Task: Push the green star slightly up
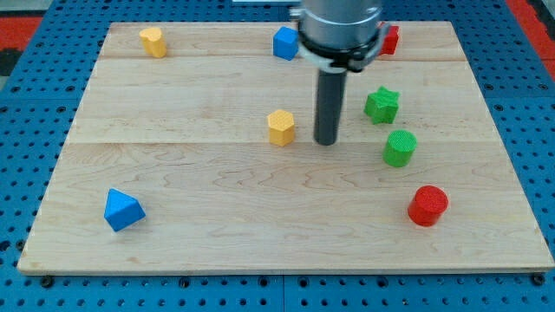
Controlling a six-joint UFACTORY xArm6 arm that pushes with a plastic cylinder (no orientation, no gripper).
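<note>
Item: green star (381, 105), on bench (217, 251), view's right. My tip (327, 142): left of star, apart; no fingers fitted, so none to report. Green cylinder (400, 148): just below star. Risk: approaching from beneath, tip may clip cylinder.

Pale wooden board (217, 217) of jointed planks, grain running toward the view's left and right, with seams showing as faint lines across it. Laid on a blue perforated surface (26, 286), its regular holes visible along the view's left, right and bottom edges. Red patches at the top left corner (35, 22) and top right corner (529, 13), beyond the blue; even, soft light, only slight shadows on the wood.
</note>
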